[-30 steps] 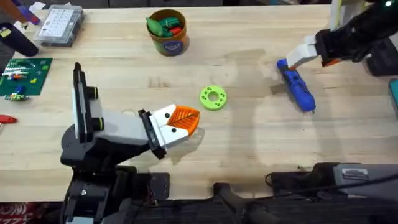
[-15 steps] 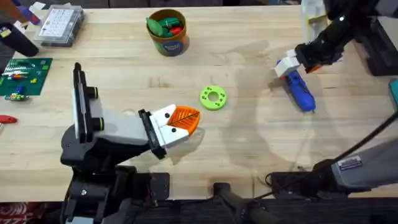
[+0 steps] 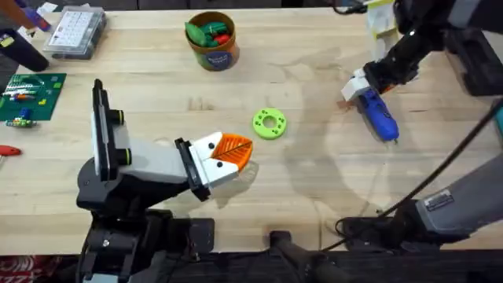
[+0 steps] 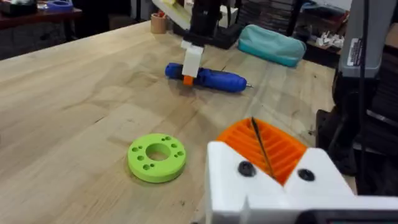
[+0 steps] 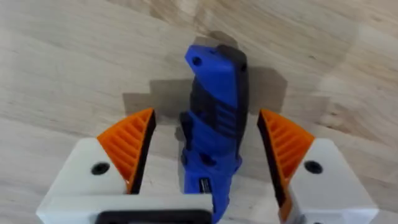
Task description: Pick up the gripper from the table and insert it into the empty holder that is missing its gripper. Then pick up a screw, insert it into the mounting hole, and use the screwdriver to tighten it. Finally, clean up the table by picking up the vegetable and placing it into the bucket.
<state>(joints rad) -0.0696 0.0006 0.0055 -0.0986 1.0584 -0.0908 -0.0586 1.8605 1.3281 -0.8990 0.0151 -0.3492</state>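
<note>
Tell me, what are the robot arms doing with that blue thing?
The right gripper has its fingers open around the blue screwdriver, which lies on the table, ready to grab it. The left gripper rests shut near a green ring. The bucket at the back holds toy vegetables.

Sitting on one table (image 3: 314, 196) are one blue screwdriver (image 3: 376, 112), one green ring-shaped disc (image 3: 269, 123), one tan bucket (image 3: 212, 41) holding a few green and red pieces, one clear parts box (image 3: 73, 31) and one green circuit board (image 3: 30, 96); two grippers are showing, the left gripper (image 3: 233, 154) and the right gripper (image 3: 360, 86)
</note>
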